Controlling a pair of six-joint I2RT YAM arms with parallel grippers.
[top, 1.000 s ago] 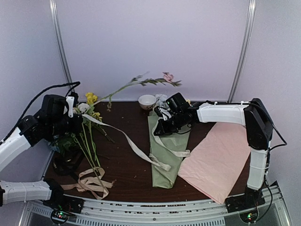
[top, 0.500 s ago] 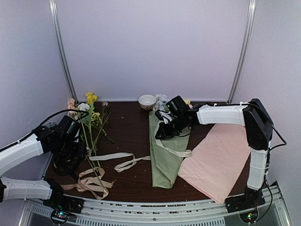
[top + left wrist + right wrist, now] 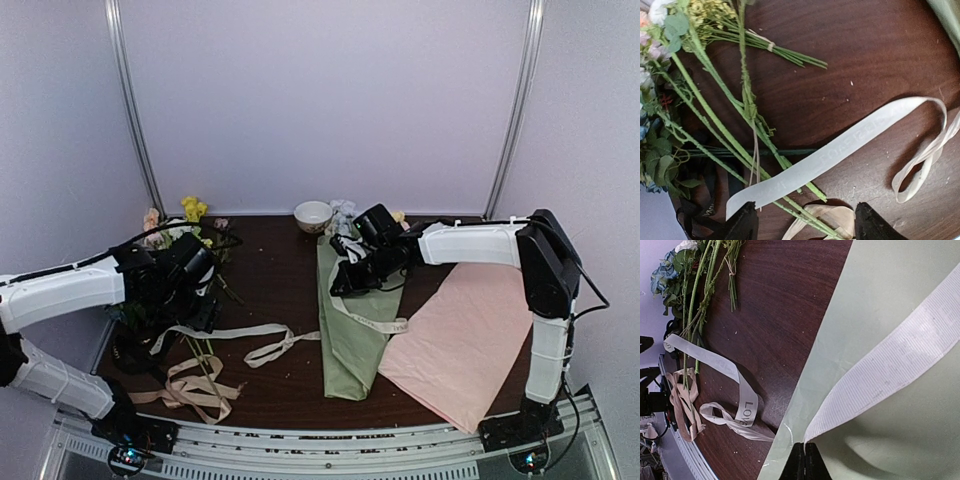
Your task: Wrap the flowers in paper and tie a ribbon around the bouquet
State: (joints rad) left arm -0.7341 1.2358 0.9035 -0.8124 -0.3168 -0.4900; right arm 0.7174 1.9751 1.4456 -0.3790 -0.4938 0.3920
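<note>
Nearest the arm bases, a plain tan ribbon [image 3: 195, 385] lies heaped on the dark wooden desk [image 3: 865, 60], beside the narrow tip of the bouquet [image 3: 350, 335]. A pink sheet [image 3: 465, 340] lies flat to the bouquet's right. Further in, the left claw [image 3: 807, 225] hangs with its jaws apart and holding nothing, just above the free end of the lettered cream ribbon [image 3: 840, 150]. That end lies across the loose flowers [image 3: 744, 85]. This placement probably prepares a grasp of that end. The ribbon runs right across the desk, loops over the bouquet's olive-green paper [image 3: 875, 285] and rises to the right claw [image 3: 805, 460]. This claw is clamped on the ribbon's other end, above the cone. Holding the end raised probably keeps the band clear of the paper so it can pass around the wrap. No knot is visible, so the tying appears unfinished. At the far edge lie the bouquet's blooms and a small bowl [image 3: 313, 215]. Pale lavender walls with two metal poles enclose the scene.
</note>
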